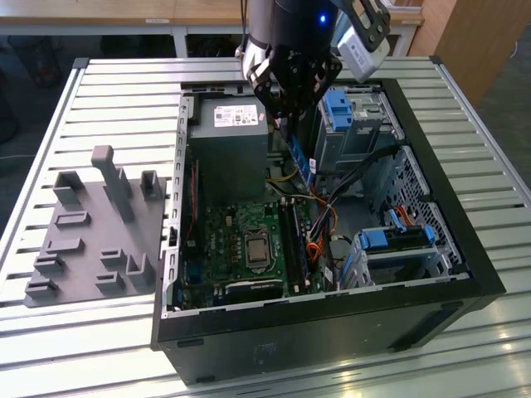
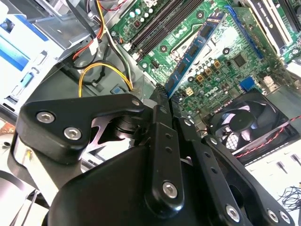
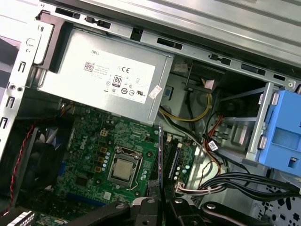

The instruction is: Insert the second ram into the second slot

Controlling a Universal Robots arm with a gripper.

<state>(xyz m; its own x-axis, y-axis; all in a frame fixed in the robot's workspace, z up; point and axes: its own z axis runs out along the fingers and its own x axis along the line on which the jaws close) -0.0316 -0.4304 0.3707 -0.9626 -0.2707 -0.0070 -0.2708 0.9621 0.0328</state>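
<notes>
The open computer case [image 1: 465, 249] lies below the gripper [image 2: 164, 94] and holds everything that matters here: the grey power supply [image 3: 108, 80] under the gripper's one side, blue drive-bay clips [image 3: 282, 136] and loose cables [image 3: 235, 181] under the other, and the green motherboard [image 1: 224, 240] on its floor, beyond the fingertips. On that board the black memory slots [image 2: 160, 26] run side by side, just past the free end of the held stick. I cannot tell from these views whether either already carries a module. The gripper is closed tight on one end of the second ram [image 2: 193, 52] — the thin dark blue stick reaches straight out from the fingertips, its long axis pointing steeply down toward the board. It looks to hang clear above the slots — probably not touching anything but the fingers.
</notes>
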